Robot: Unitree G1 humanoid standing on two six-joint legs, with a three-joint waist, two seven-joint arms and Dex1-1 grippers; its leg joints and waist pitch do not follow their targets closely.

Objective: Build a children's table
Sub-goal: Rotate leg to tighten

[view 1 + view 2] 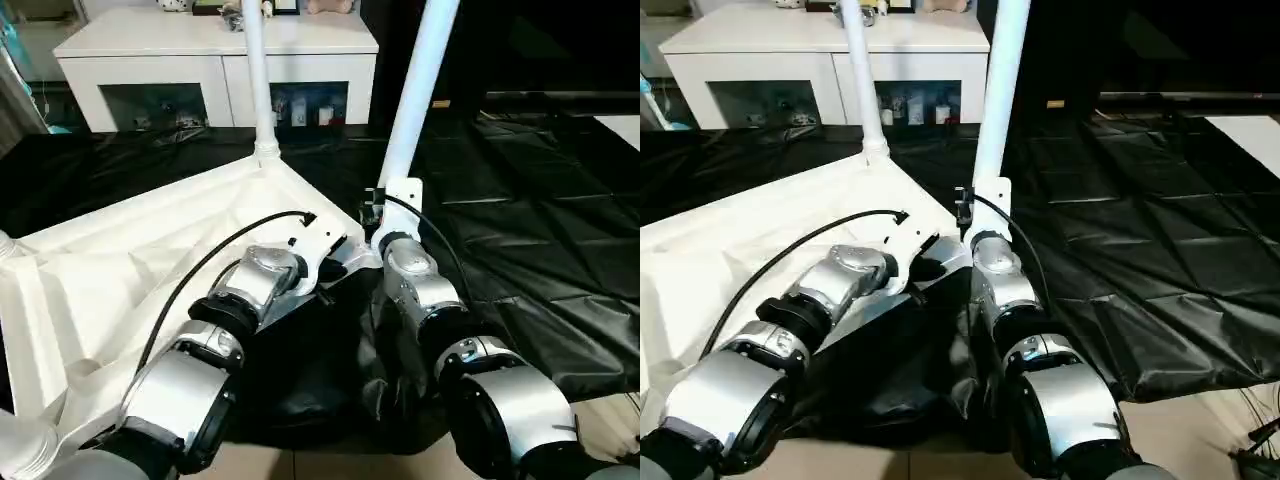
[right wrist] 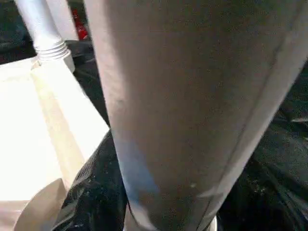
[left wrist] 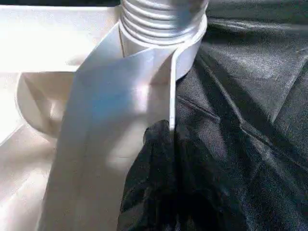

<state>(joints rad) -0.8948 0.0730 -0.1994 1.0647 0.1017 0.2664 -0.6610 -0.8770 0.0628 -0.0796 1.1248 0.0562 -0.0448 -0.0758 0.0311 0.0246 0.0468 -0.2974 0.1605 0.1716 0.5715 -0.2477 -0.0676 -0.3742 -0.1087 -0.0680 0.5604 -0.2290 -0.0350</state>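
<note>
The table top (image 1: 130,260) lies underside up on a black sheet (image 1: 540,220); positions are given relative to it. On its left edge a leg end (image 1: 15,445) sits at the near corner. At its far corner a leg (image 1: 256,70) stands upright in the socket. The left gripper (image 1: 335,255), fingers closed, rests at the top's right corner. Just right of that corner, the right gripper (image 1: 392,205) clasps a second leg (image 1: 420,80), tilted. Beyond the top stands a white cabinet (image 1: 215,60).
</note>
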